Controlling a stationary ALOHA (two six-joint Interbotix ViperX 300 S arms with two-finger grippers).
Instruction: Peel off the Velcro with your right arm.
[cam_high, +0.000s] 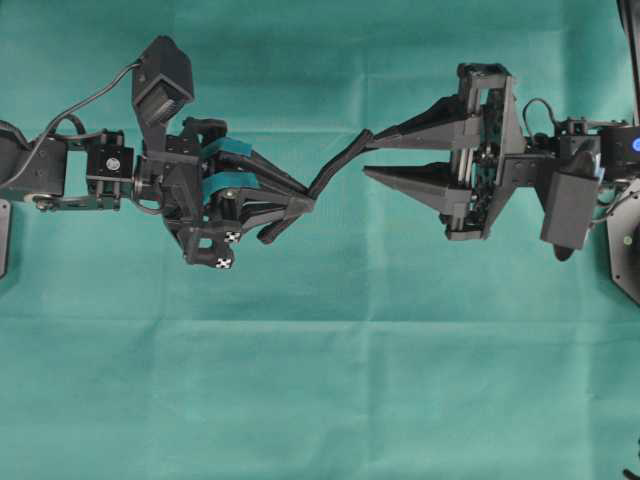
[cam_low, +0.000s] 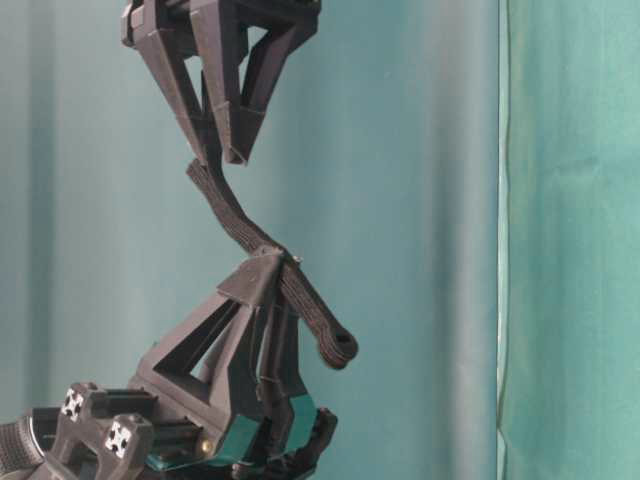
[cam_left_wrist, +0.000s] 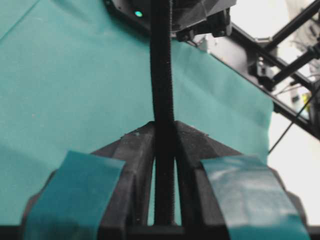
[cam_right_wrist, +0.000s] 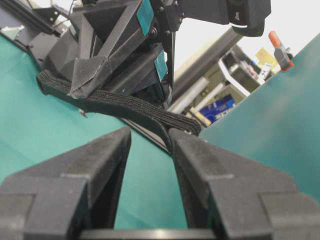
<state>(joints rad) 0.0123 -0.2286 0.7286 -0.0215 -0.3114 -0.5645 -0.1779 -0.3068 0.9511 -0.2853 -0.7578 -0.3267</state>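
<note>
Left gripper (cam_high: 300, 205), with teal-taped fingers (cam_left_wrist: 92, 187), has its jaws pressed together on the Velcro (cam_high: 335, 170); in left wrist view the strip runs straight between the two jaw tips and away toward the other arm. Its small rounded end (cam_low: 338, 347) sticks out free behind the left jaws, seen in the table-level view.

From there the Velcro goes up in the air, well above the green surface (cam_high: 320, 400), near the middle and somewhat toward the far edge. Long axis lies along the line btw. the two grippers, with a slight bend, not fully tight.

At the far end, the right gripper (cam_high: 368, 155) has plain black fingers. In overhead view they look spread, and the strip end sits against only one finger (cam_high: 400, 130). In right wrist view the strip also touches one finger, with a gap beside it. So the right jaws do not really pinch it.

My judgement: the peel depends on the right arm pulling away along this axis, while left side holds.
</note>
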